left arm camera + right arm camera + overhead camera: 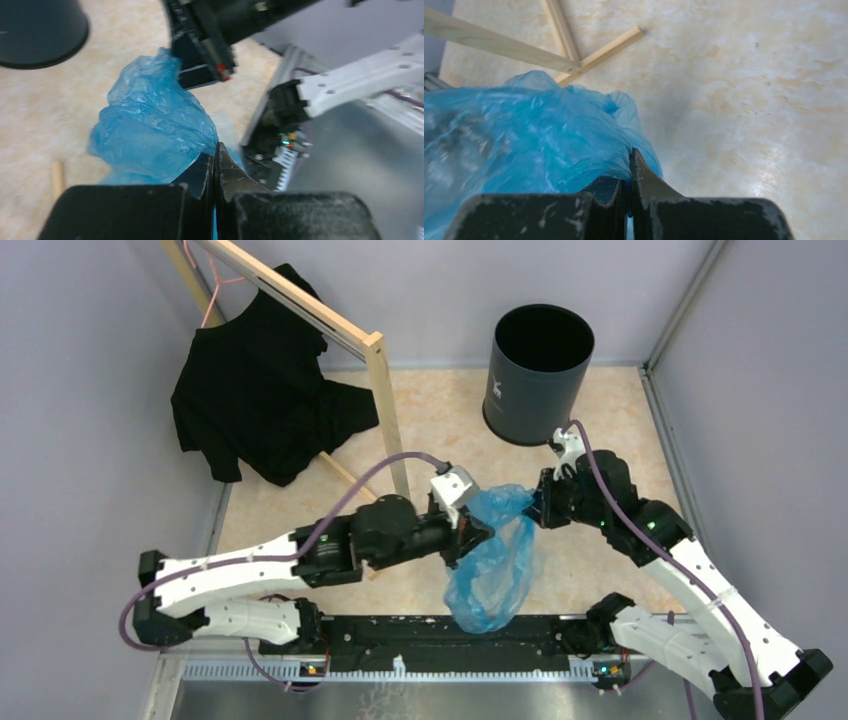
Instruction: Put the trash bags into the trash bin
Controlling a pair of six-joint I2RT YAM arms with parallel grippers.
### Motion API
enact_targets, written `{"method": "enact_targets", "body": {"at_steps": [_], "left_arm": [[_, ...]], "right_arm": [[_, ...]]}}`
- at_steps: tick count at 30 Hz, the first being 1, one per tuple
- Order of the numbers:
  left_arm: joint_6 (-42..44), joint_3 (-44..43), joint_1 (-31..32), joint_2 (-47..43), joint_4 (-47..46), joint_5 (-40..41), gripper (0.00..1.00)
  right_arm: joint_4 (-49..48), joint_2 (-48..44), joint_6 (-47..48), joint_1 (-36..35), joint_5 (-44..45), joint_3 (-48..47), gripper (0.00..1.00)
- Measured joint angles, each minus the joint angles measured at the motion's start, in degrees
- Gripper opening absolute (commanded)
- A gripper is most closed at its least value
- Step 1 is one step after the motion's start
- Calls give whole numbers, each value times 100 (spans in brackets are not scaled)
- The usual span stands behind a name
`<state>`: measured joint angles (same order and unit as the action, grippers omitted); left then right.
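The thin light-blue trash bag [492, 560] hangs crumpled above the floor between my two arms, near the table's front. My left gripper [478, 528] is shut on the bag's left upper edge; in the left wrist view the blue plastic [150, 125] bulges out of the pinched jaws of the left gripper [215, 155]. My right gripper [537, 502] is shut on the bag's right upper edge, and the right wrist view shows the bag [524, 135] bunched left of the closed right gripper [629, 160]. The dark cylindrical trash bin [540, 375] stands upright at the back, its mouth open.
A wooden rack [375, 390] with a black garment [260, 400] on a hanger stands at the back left; its wooden feet [574, 50] lie on the beige floor. Grey walls enclose the area. The arm bases' black rail [440, 635] runs along the near edge.
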<state>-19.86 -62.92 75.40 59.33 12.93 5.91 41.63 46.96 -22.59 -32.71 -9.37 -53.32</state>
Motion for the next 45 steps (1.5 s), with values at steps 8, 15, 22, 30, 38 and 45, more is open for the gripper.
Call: {"method": "enact_targets", "body": {"at_steps": [8, 15, 22, 30, 38, 45], "left_arm": [[835, -282, 46, 1106, 210, 1416, 0], [1161, -229, -1185, 1102, 136, -210, 0], [1534, 28, -2070, 1029, -157, -2465, 0], [1714, 251, -2745, 874, -627, -4218, 0], [1523, 227, -3279, 1344, -1593, -5320, 0], [1377, 46, -3460, 2291, -2256, -5613, 0]], "right_arm": [[382, -505, -103, 0, 866, 2, 1], [367, -664, -199, 0, 960, 20, 1], [203, -584, -356, 0, 798, 201, 1], [70, -568, -496, 0, 658, 208, 0], [-87, -603, -651, 0, 634, 234, 1], [-188, -675, -737, 0, 761, 236, 6]]}}
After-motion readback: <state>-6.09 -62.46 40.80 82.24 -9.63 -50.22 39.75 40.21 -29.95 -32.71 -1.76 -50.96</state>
